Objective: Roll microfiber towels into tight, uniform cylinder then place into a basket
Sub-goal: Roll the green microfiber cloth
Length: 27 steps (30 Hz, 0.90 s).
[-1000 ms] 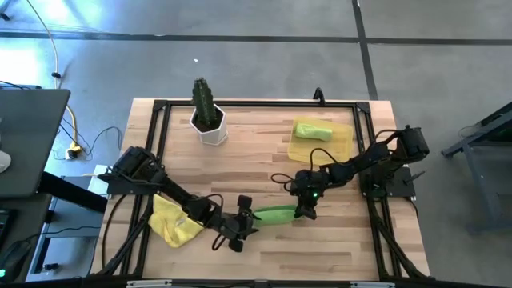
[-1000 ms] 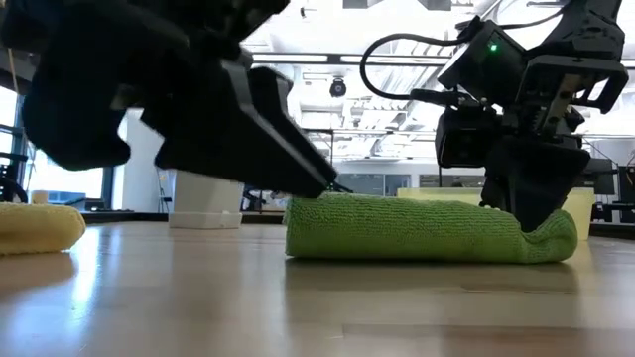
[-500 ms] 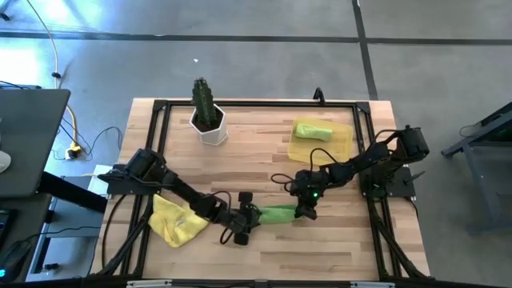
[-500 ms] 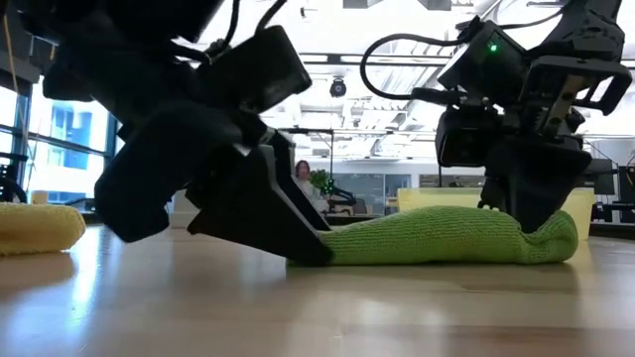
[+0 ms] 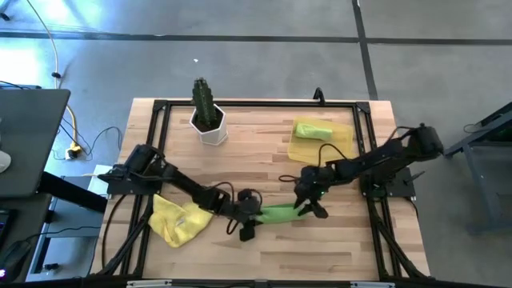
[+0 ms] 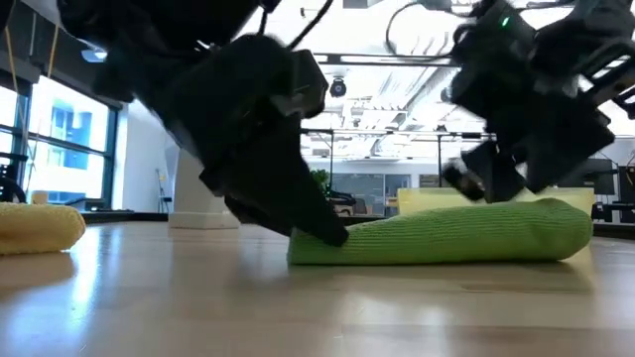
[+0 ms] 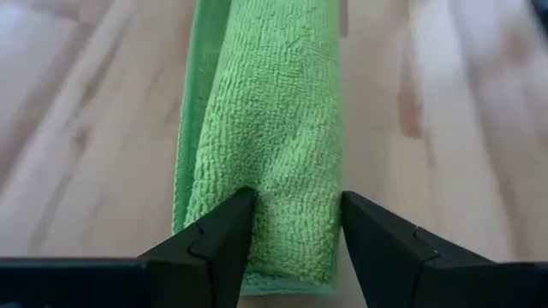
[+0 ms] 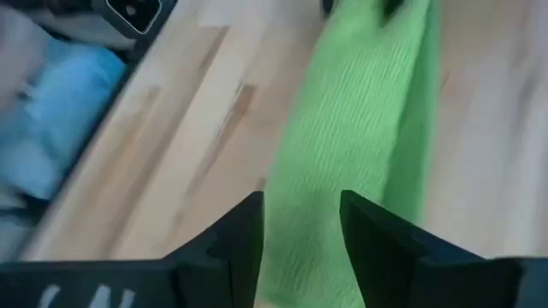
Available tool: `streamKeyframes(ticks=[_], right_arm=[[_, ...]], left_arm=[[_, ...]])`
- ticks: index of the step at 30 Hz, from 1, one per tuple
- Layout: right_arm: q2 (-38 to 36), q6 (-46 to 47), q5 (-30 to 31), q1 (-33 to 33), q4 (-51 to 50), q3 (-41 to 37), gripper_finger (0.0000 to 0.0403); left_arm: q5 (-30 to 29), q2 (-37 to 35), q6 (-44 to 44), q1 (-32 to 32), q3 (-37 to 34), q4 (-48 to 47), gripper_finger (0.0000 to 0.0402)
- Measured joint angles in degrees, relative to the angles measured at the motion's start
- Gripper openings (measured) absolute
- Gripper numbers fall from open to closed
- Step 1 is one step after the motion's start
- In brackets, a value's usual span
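A lime green microfiber towel, rolled into a cylinder, lies on its side on the wooden table near the front. My left gripper is open, and its fingers straddle the roll's left end. My right gripper is open and hovers just above the roll's right end. A second green roll lies in the yellow basket at the far right. A crumpled yellow towel lies at the front left. My left gripper's open fingers stand one on each long side of the roll, at its left end, and their inner faces lie against the cloth. They slant down from the table's left, along the roll. The roll rests on the table, its loose edge beneath one finger.
A white pot with a green cactus stands at the far left. A black frame runs around the tabletop. Bare wood lies between the pot, the basket and the roll.
My right gripper has opened, let go of the roll's right end, rolled its wrist and risen; the pressed-down end has sprung back up. My left gripper has sunk, rolled its wrist and moved toward the table's right, onto the roll's left end.
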Motion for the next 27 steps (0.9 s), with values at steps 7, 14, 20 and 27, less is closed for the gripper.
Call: streamKeyframes(ticks=[7, 14, 20, 27], right_arm=[[-10.62, -14.53, 16.95, 7.18, -4.75, 0.07, 0.0133], [-10.56, -12.44, 31.6, 18.0, -4.97, 0.13, 0.0123], [-6.74, -5.69, 35.07, 22.72, -5.34, 0.17, 0.0122], [-1.41, -7.86, 38.81, 23.81, -5.28, 0.22, 0.0122]], left_arm=[[7.08, -0.09, -10.3, 3.08, 0.0, 0.99, 0.0172], [8.78, -0.11, -12.5, 4.71, -0.02, 1.19, 0.0172], [8.3, -0.11, -13.32, 4.73, -0.02, 1.39, 0.0172], [7.99, -0.11, -13.79, 4.73, -0.09, 2.05, 0.0172]])
